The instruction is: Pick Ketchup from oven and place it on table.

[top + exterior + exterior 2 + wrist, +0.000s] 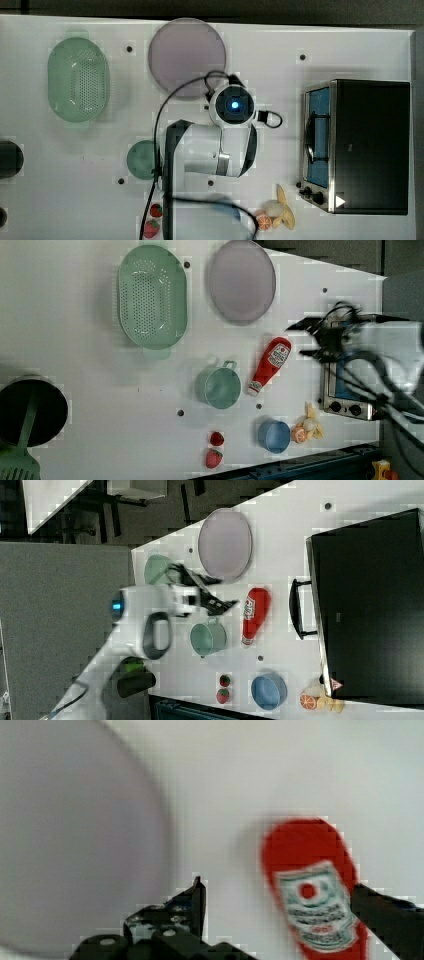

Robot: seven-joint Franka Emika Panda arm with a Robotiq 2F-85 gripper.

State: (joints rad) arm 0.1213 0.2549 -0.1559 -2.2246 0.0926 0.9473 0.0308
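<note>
The ketchup lies on its side on the white table, cap toward the left view's bottom, between a teal cup and the oven. It also shows in the right view and close up in the wrist view. My gripper hovers over it, open, its dark fingers spread wide and holding nothing. One finger stands beside the bottle's label; touching or not, I cannot tell. The oven door looks shut, with its handle facing the bottle. In the top view my arm hides the ketchup.
A purple plate and a green colander sit at the top view's upper side. A teal cup stands close to the bottle. A blue bowl, strawberries and a banana line the front edge.
</note>
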